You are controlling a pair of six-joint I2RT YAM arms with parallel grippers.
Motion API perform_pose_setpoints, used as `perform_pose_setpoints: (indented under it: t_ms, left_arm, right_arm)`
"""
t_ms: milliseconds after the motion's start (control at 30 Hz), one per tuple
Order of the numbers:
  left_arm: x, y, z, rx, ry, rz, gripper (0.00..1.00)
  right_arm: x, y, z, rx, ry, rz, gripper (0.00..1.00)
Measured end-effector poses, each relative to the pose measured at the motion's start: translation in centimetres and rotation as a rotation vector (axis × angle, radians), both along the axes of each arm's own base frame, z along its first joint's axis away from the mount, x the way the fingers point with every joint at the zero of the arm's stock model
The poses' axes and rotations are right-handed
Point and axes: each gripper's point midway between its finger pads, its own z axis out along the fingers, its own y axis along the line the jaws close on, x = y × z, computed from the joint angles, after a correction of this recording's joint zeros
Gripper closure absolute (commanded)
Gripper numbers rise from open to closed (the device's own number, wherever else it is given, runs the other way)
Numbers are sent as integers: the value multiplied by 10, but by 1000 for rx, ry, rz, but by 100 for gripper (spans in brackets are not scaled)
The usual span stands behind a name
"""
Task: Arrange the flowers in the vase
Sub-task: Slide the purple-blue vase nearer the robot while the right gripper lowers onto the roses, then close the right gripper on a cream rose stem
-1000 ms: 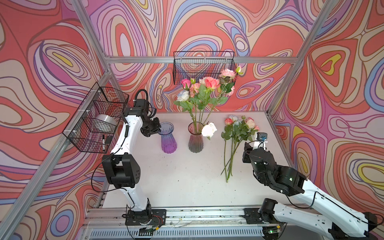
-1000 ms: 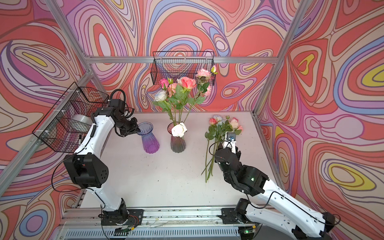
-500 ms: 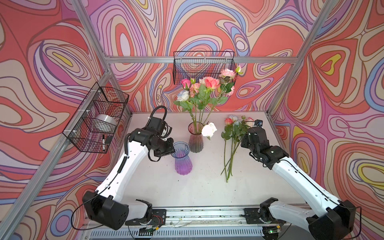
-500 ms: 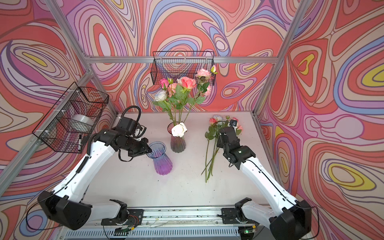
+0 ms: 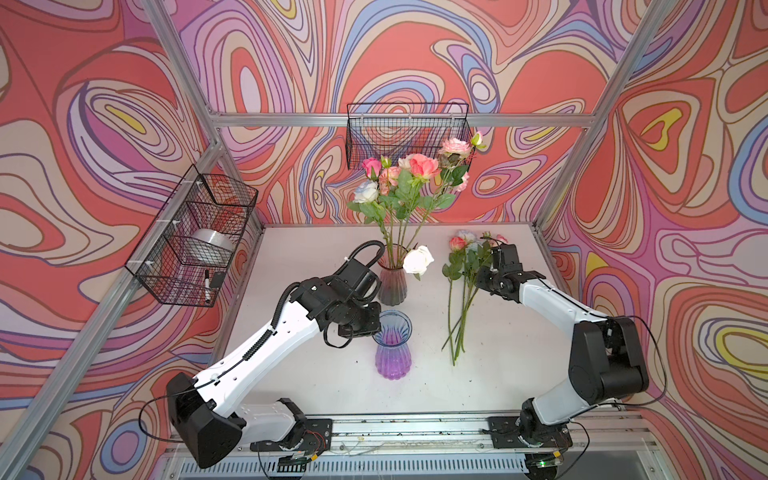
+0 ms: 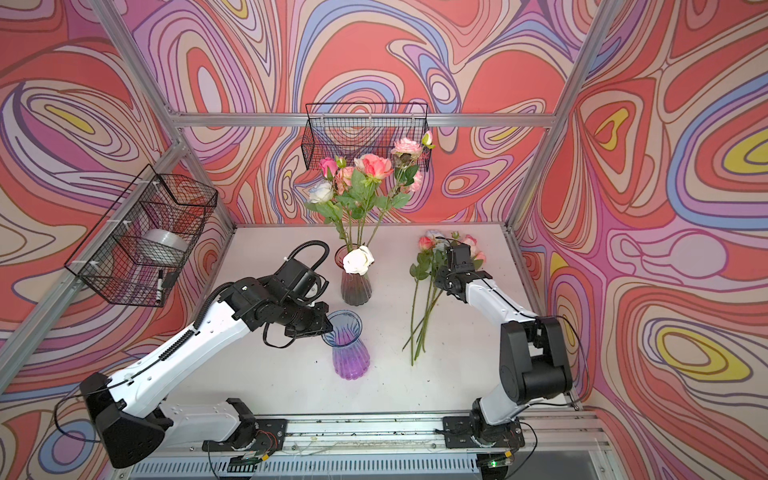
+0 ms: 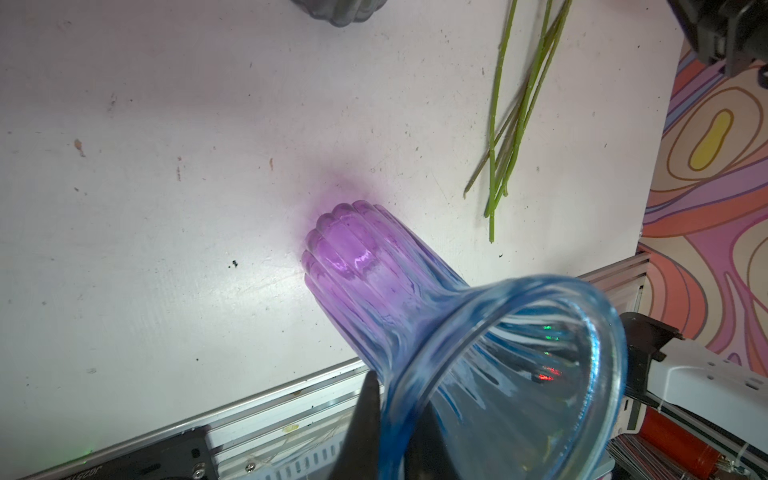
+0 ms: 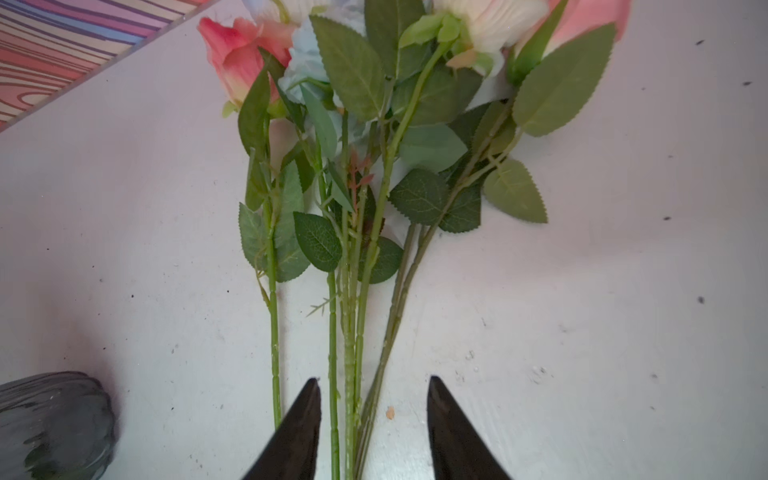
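now the left jaws are clamped on the rim of the purple vase (image 5: 392,353), with one finger (image 7: 367,415) outside the blue lip and its partner inside. this vase stands upright on the table (image 5: 307,257), a little toward 6 o'clock from the middle. the right jaws stand apart, fingertips (image 8: 305,415) low over the table on either side of several green stems of the loose flowers (image 5: 461,286); whether they touch a stem i cannot tell. the loose flowers lie flat at 3 o'clock of the purple vase, well apart from it, heads toward 12 o'clock and cut ends toward 6 o'clock. at 12 o'clock of the purple vase, near but not touching, the dark vase (image 5: 391,286) holds the standing flowers (image 5: 409,183), their pink, coral and pale blue heads high. a white rose (image 5: 417,259) droops over its rim at 3 o'clock.
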Motion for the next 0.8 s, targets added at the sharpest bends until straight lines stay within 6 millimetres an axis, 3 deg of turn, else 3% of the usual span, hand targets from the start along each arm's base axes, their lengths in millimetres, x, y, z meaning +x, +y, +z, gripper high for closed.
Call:
perform_pose_setpoints:
  t_ms: [400, 600, 800]
  left_arm:
    - [6, -38, -1, -35, -4, -34, 100]
    - [4, -50, -1, -44, 5, -58, 96]
    - [3, -49, -1, -33, 17, -60, 89]
  right_arm:
    - [48, -8, -40, 90, 39, -7, 76]
    - [54, -5, -59, 107, 71, -2, 83]
    - [58, -5, -62, 127, 62, -6, 100]
